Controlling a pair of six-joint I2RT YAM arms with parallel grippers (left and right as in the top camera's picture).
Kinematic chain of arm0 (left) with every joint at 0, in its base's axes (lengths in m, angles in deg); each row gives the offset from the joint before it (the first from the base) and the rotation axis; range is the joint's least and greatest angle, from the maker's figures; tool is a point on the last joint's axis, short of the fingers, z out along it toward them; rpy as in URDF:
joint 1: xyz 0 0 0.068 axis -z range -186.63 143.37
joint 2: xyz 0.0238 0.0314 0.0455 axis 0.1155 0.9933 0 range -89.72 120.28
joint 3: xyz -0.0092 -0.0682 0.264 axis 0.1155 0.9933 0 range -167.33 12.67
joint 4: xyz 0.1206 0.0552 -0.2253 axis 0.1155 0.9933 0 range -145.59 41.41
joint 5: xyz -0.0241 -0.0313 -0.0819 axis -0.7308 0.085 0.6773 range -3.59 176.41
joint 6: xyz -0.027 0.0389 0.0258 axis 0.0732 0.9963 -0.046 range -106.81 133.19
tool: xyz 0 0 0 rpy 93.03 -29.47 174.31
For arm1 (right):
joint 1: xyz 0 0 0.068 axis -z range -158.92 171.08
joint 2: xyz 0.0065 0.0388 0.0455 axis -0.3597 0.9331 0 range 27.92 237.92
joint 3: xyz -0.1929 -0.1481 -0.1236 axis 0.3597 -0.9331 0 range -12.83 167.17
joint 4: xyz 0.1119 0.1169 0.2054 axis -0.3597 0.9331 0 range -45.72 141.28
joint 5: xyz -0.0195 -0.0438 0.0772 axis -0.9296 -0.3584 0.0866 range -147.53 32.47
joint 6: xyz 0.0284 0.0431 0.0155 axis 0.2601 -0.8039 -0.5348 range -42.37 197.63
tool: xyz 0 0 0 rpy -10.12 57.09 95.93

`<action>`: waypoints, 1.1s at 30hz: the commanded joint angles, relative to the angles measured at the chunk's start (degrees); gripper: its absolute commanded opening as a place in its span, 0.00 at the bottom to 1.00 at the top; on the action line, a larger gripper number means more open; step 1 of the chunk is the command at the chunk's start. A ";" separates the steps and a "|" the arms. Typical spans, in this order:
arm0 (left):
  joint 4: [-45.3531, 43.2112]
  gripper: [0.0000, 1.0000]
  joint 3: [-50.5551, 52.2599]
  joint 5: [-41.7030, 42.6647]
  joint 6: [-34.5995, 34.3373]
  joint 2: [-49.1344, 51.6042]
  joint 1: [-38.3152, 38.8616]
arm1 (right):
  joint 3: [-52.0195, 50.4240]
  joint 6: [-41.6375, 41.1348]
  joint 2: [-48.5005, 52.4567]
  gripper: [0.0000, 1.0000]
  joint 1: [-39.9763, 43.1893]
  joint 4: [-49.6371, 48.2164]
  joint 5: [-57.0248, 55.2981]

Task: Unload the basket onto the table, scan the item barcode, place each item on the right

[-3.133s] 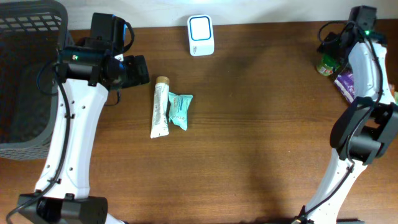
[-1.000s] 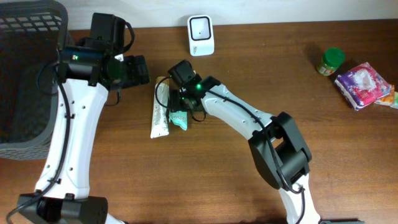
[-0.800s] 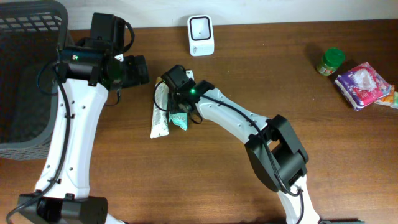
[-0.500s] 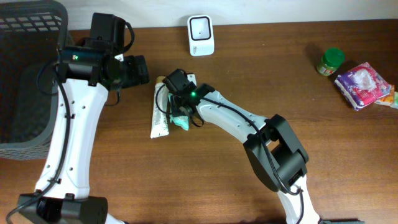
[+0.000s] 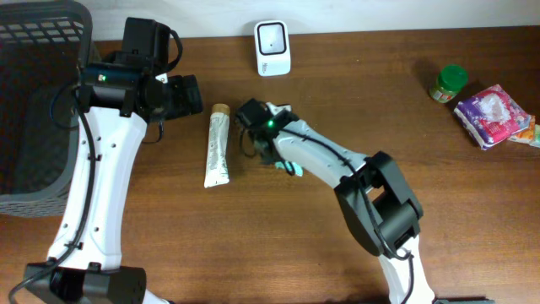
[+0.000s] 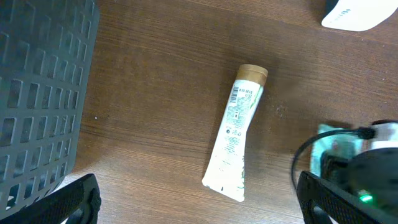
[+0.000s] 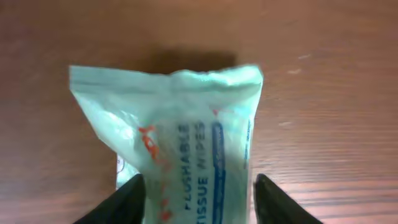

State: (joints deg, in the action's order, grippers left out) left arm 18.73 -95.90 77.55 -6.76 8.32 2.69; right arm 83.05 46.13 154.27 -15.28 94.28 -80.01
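Where the right gripper (image 7: 200,182) is: low over the middle of the wooden table (image 5: 396,194), its white arm stretched in from the near edge.
Right grip: partly closed, with both black fingers (image 7: 124,202) pressed against opposite long sides of the wipes pack (image 7: 186,143), which fills the gap between them.
Wipes pack: a soft pale-teal pack printed "flushable tissue wipes". In the right wrist view its crimped end points away from the fingers and a shadow lies on the wood beyond it. In the overhead view only a teal corner shows past the gripper, on the side away from the tube. Whether it rests on the table or hangs just above it cannot be told.
Barcode: none can be read on the face of the pack that shows.
Tube (image 5: 218,145): white with a tan cap, lying flat just beside the right gripper on the left arm's side. It is apart from the pack, with its cap toward the far edge.
Left gripper (image 5: 181,95): jaws spread wide and holding nothing. It hovers near the tube's cap end, farther back and to the left.
Basket (image 5: 34,101): dark mesh, at the far left of the table.
Jar (image 5: 448,83) and packet (image 5: 494,114): a green-lidded jar and a purple-and-pink packet, near each other at the far right.
Scanner (image 5: 272,47): a white unit with a dark window at the far edge, well apart from the pack.
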 commanded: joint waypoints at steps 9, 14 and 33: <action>-0.04 0.99 -0.04 -0.42 0.26 0.11 0.26 | 6.14 8.31 -0.35 0.70 -3.52 5.14 -3.30; -0.04 0.99 -0.04 -0.42 0.26 0.11 0.26 | 5.64 4.22 2.82 0.70 -3.43 4.68 -6.97; -0.04 0.99 -0.04 -0.42 0.26 0.11 0.26 | 5.62 4.26 9.01 0.32 -3.72 5.97 -8.81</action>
State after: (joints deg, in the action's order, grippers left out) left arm 18.73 -95.90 77.55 -6.76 8.32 2.69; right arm 89.15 50.78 161.13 -18.99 99.72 -89.04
